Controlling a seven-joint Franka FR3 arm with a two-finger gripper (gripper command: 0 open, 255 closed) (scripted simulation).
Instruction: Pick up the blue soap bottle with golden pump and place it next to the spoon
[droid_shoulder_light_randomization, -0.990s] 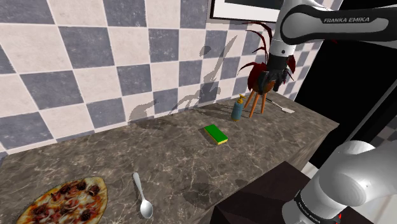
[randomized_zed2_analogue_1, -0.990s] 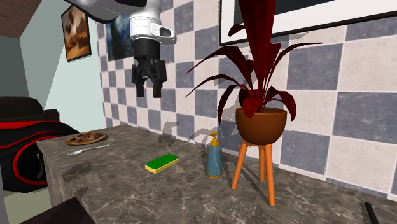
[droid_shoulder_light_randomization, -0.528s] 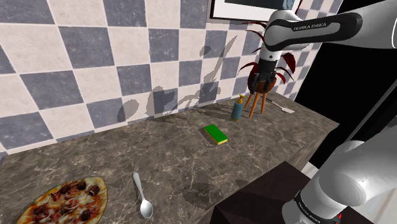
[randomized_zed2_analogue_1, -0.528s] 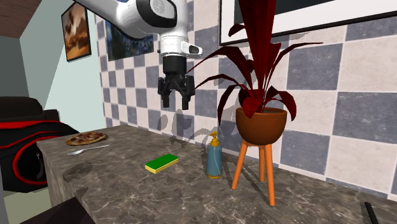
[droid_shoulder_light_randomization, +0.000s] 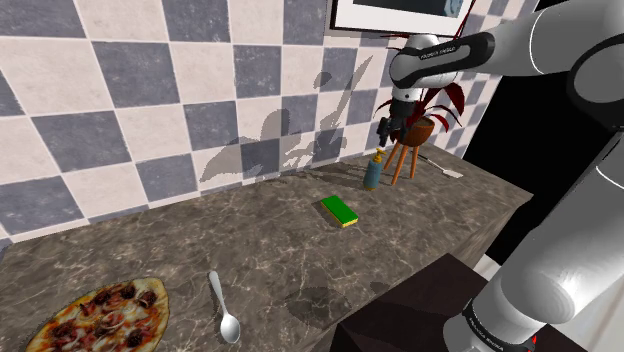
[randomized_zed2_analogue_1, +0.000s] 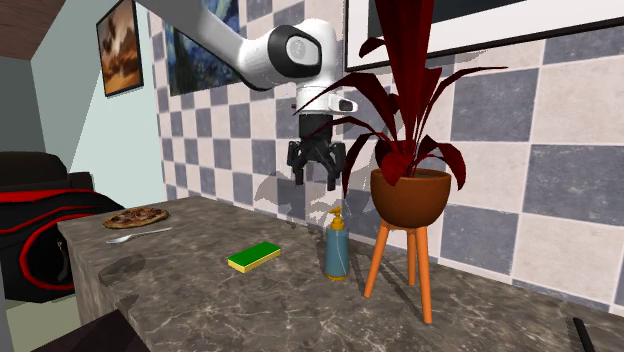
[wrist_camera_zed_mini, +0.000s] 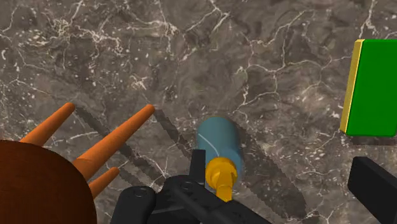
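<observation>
Shoulder view: end effector (droid_shoulder_light_randomization: 385, 128) open above blue soap bottle (droid_shoulder_light_randomization: 372, 174), fingers spread, nothing gripped. Bottle upright near back edge of counter (droid_shoulder_light_randomization: 300, 260), toward far corner, just beside potted plant (randomized_zed2_analogue_1: 410, 197). Green sponge (droid_shoulder_light_randomization: 340, 211) near, toward front edge. Spoon (droid_shoulder_light_randomization: 223, 308) well apart at opposite end, near front edge, beside pizza (droid_shoulder_light_randomization: 100, 315).

Risks, as judgement:
- Could clip orange legs (wrist_camera_zed_mini: 114, 137) or red leaves (randomized_zed2_analogue_1: 412, 60) on descent, with little room on that side.
- Could pinch just golden pump (wrist_camera_zed_mini: 222, 172) if closed too high, then tip or drop bottle over long carry.
- Could knock sponge on way across.

From wrist view: top-down line-up, bottle between fingers but close to one, not centred, legs close by. From second exterior view: clear air between fingertips and pump, bottle's upright stance. From shoulder view: whole run of counter from bottle to spoon.
</observation>
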